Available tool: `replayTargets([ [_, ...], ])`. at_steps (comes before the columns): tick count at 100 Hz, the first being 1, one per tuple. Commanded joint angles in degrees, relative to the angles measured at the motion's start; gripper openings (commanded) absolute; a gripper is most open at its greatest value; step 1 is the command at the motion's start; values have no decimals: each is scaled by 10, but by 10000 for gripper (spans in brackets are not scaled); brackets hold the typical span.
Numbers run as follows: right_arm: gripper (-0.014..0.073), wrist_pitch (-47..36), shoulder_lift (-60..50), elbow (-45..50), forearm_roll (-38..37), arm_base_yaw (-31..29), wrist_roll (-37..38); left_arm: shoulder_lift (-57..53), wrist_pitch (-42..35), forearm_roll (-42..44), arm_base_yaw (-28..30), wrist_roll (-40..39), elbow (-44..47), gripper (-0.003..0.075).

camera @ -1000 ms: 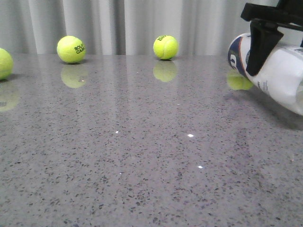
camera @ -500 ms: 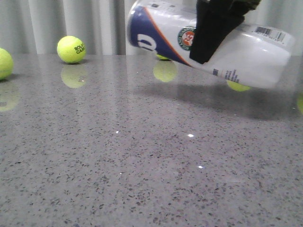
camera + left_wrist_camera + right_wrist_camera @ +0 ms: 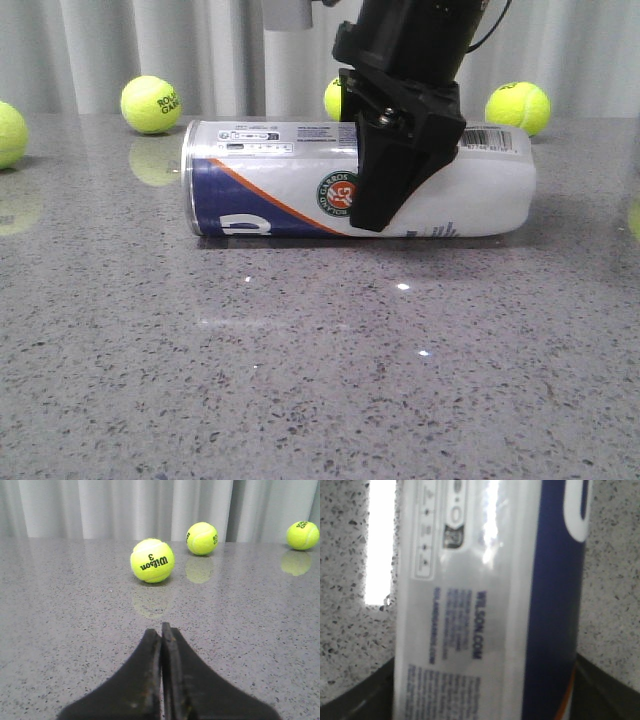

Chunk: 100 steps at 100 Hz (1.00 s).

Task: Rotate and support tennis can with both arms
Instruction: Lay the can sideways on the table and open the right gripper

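The tennis can [image 3: 270,185] lies level and sideways at table height in the middle of the front view, its navy end with the orange stripe on the left and its barcode end on the right. My right gripper [image 3: 395,170] comes down from above and is shut on the can's middle, beside the round emblem. In the right wrist view the can [image 3: 485,580] fills the space between the dark fingers [image 3: 355,700]. My left gripper [image 3: 161,630] shows only in the left wrist view, shut with nothing in it, low over the grey table.
Tennis balls stand along the back of the grey speckled table [image 3: 300,380]: one [image 3: 150,104] at back left, one [image 3: 8,133] at the left edge, one [image 3: 517,107] at back right. Ahead of the left gripper lies a Wilson ball [image 3: 152,560], with two more balls [image 3: 202,538] behind it.
The right gripper has carried the can from the far right to the centre, lowered it to the table and turned it from tilted to level.
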Motion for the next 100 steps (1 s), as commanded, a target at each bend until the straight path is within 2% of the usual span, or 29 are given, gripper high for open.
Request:
replayTargets([
  [1, 205, -18, -23, -17, 6, -1, -8, -22, -47, -3, 1, -3, 27, -21],
  [16, 211, -22, -23, -17, 6, -1, -8, -22, -47, -3, 1, -3, 27, -21],
  [21, 244, -23, -24, -17, 6, -1, -8, -22, -47, -3, 1, -3, 27, -21],
  [26, 310, -22, -24, -17, 6, -1, -8, -22, -47, -3, 1, -3, 27, -21],
  [38, 557, -20, -24, -17, 3, -1, -8, -22, -47, -3, 1, -3, 27, -21],
  [45, 670, -22, -24, -17, 1, -1, -8, -22, -47, -3, 1, -3, 27, -21],
  [54, 645, -22, -24, -17, -3, -1, -8, -22, -47, -3, 1, -3, 27, -21],
  [100, 647, -21, -31, -17, -26, -1, -8, -22, -47, -3, 1, -3, 27, -21],
])
